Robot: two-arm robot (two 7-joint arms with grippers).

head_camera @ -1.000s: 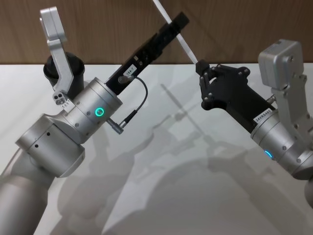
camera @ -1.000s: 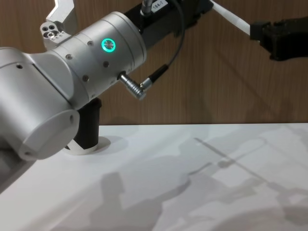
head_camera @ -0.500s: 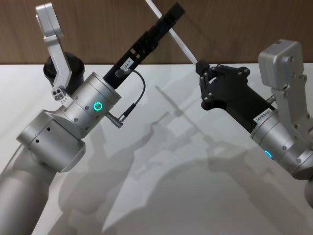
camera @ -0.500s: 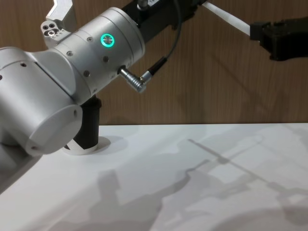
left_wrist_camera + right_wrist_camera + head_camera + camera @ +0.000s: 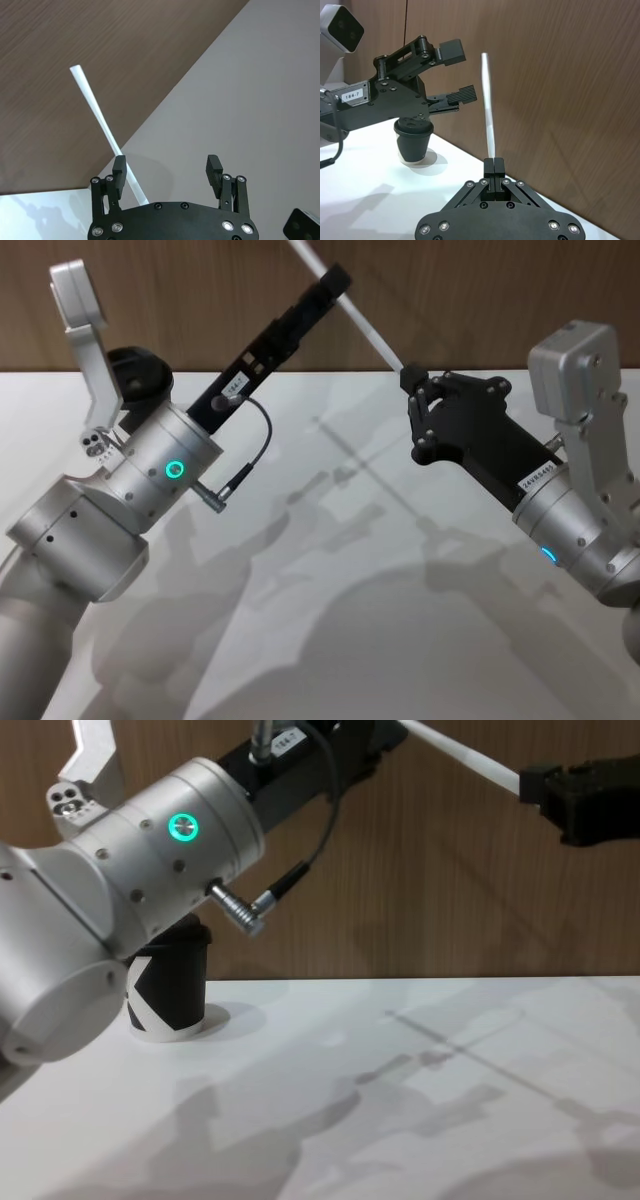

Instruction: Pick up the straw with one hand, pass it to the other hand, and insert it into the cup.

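Up and to the right of the small black lidded paper cup (image 5: 168, 988), the long white-translucent plastic straw (image 5: 365, 328) slants upward toward the cup's side; its lower end is pinched in the all-black right gripper (image 5: 494, 165); the silver-wristed left gripper (image 5: 167, 167), nearer the free end, spreads its fingers wide, the shaft apparently just inside one finger; one straw, one cup, two grippers.

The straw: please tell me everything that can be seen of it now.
The long, thin, white translucent plastic straw is straight. It hangs in the air, tilted, its lower end clamped in the shut all-black right pincer; its free end points up before the brown wooden wall. The open black left pincer is close beside it; whether they touch cannot be told.
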